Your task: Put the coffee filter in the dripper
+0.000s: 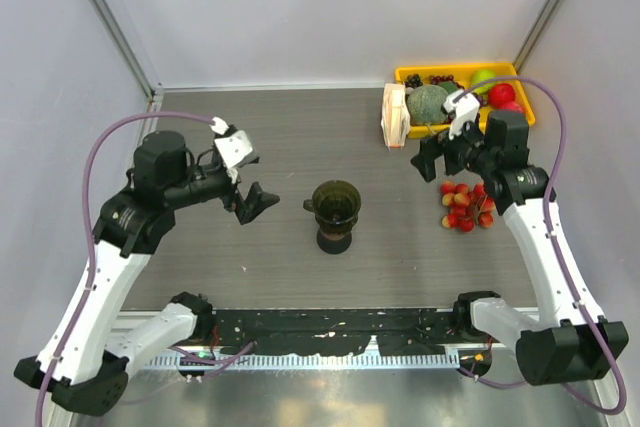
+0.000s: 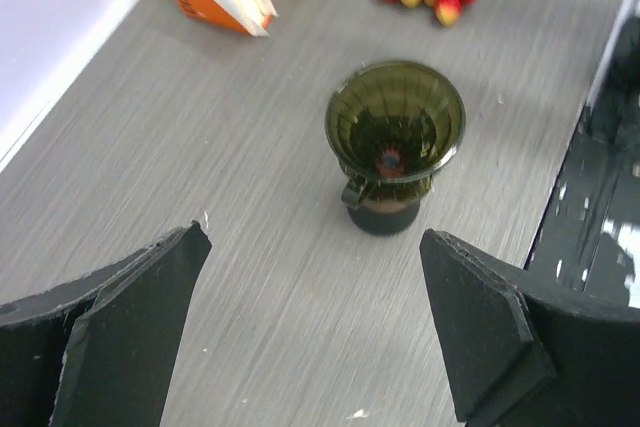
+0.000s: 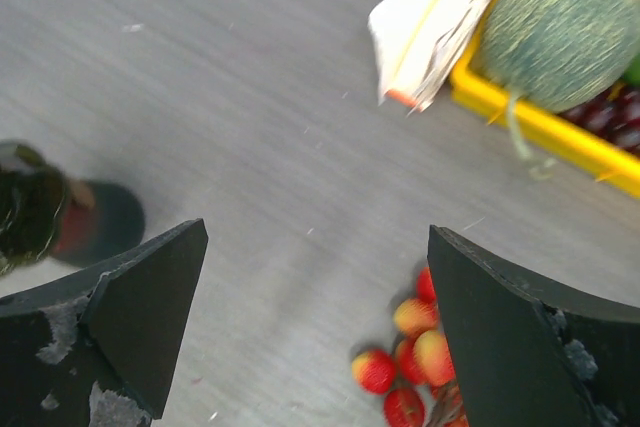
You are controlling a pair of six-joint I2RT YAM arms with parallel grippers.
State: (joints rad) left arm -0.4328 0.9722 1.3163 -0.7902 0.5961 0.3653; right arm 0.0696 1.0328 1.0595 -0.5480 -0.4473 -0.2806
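As left gripper (image 1: 257, 202) hovers, gaping, facing dripper (image 1: 336, 209)

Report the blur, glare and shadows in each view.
Top external: sharp and evenly lit, the dripper casting barely any shadow. Left wrist: dripper fairly crisp, white glare on the glossy black strip at right. Right wrist: smeared throughout, melon and paper pack soft-edged.

Centre of frame: dark olive, translucent dripper (image 1: 336, 205), finely ribbed inside, with a red spot at the bottom. Below it, black cup (image 1: 334, 241). Grey table (image 1: 273, 148), streaked with fine brushed grain. Upper right: yellow tray (image 3: 560, 137); pale green melon (image 1: 428, 103), netted; white paper pack (image 1: 395, 115) edged in orange. Right of centre: small fruits (image 1: 462, 207), red and yellow, perhaps speckled, too blurred to tell.
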